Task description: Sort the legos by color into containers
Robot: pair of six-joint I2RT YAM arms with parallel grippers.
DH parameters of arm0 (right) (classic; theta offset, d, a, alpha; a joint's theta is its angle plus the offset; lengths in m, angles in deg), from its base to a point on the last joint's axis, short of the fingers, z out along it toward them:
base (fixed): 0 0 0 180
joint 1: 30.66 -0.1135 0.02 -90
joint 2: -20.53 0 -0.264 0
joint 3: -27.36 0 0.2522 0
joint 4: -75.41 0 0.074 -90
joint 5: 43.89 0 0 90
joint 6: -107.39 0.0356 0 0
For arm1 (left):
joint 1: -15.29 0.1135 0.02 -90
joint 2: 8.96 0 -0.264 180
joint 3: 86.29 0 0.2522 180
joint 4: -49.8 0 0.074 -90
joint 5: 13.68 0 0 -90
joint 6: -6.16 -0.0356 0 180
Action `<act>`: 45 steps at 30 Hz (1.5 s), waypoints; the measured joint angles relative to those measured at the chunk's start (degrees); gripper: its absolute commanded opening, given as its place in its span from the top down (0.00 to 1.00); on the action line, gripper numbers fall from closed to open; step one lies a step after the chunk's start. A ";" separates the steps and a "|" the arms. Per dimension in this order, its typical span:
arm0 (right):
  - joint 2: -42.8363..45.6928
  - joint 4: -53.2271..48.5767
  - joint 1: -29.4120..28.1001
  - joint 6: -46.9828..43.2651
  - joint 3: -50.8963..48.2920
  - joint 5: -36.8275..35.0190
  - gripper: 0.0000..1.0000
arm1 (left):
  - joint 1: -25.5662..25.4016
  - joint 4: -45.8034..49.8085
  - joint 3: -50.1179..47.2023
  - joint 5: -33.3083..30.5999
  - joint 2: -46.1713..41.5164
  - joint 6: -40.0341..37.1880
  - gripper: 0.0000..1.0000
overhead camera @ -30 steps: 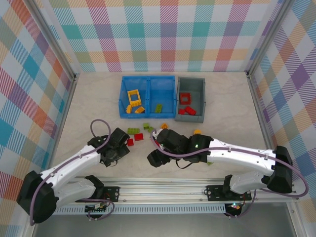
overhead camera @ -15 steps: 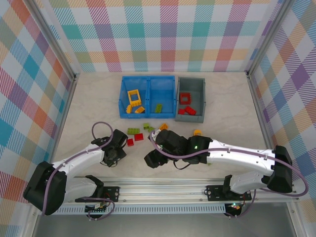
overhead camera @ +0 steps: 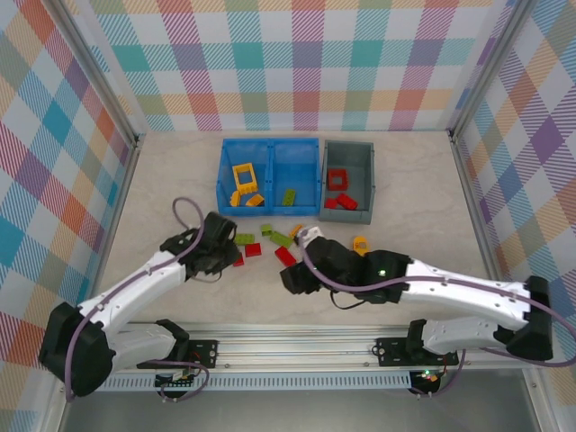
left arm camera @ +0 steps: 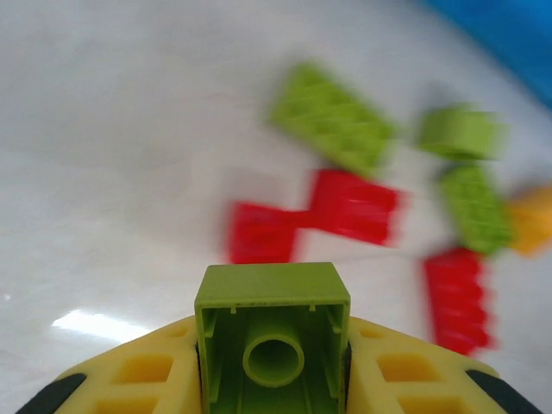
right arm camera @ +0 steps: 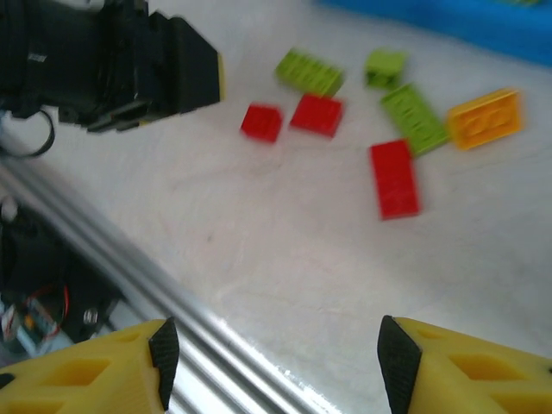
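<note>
Left pincer: the left gripper [left arm camera: 272, 345] is squeezing a lime green brick [left arm camera: 272, 315] between its yellow fingers [left arm camera: 405, 371].
Held brick: its hollow bottom is facing the wrist camera, and it is sitting right in the middle of the pincer.
Left arm spot: from above, the left gripper [overhead camera: 219, 256] is hanging just beside a small red brick [overhead camera: 238, 260].
Right pincer: the right gripper [right arm camera: 276, 362] is standing wide, with nothing between its fingers, only bare table [overhead camera: 180, 180].
Right arm spot: from above, it is sitting near a long red brick [overhead camera: 286, 256].
Loose legos: red, green and orange bricks are lying on the table in front of the bins, between the two arms.
Lone piece: one orange brick [overhead camera: 360, 243] is lying apart, to the right of the others.
Blue bin [overhead camera: 270, 141]: its left side is holding a yellow window frame [overhead camera: 243, 171] and other yellow and orange pieces; its right side is holding a green brick [overhead camera: 289, 196].
Grey bin [overhead camera: 346, 144]: it is sitting just beside the blue one and is holding red pieces [overhead camera: 346, 200].
</note>
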 measured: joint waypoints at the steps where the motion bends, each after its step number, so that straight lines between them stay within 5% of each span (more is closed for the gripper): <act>1: 1.16 -0.96 0.57 1.16 0.15 -1.86 0.36 | -2.03 0.02 3.93 -0.33 2.27 -0.79 0.71; 8: 3.41 -7.61 8.81 7.85 1.90 -10.21 0.37 | -11.21 0.00 30.32 -2.27 23.08 -6.49 0.70; 19: 4.07 -10.32 10.75 9.14 3.32 -11.58 0.37 | -5.88 2.95 55.23 -1.64 52.76 -13.73 0.68; 26: 5.03 -10.34 10.82 9.44 3.26 -11.58 0.37 | -1.38 3.02 59.04 1.46 57.66 -16.59 0.63; 36: 5.01 -10.34 11.26 9.90 1.36 -11.21 0.36 | -1.18 2.97 61.48 4.46 59.63 -17.94 0.45; 45: 5.09 -10.67 11.93 10.27 -0.02 -11.04 0.36 | -1.18 2.67 60.08 4.17 58.80 -17.88 0.49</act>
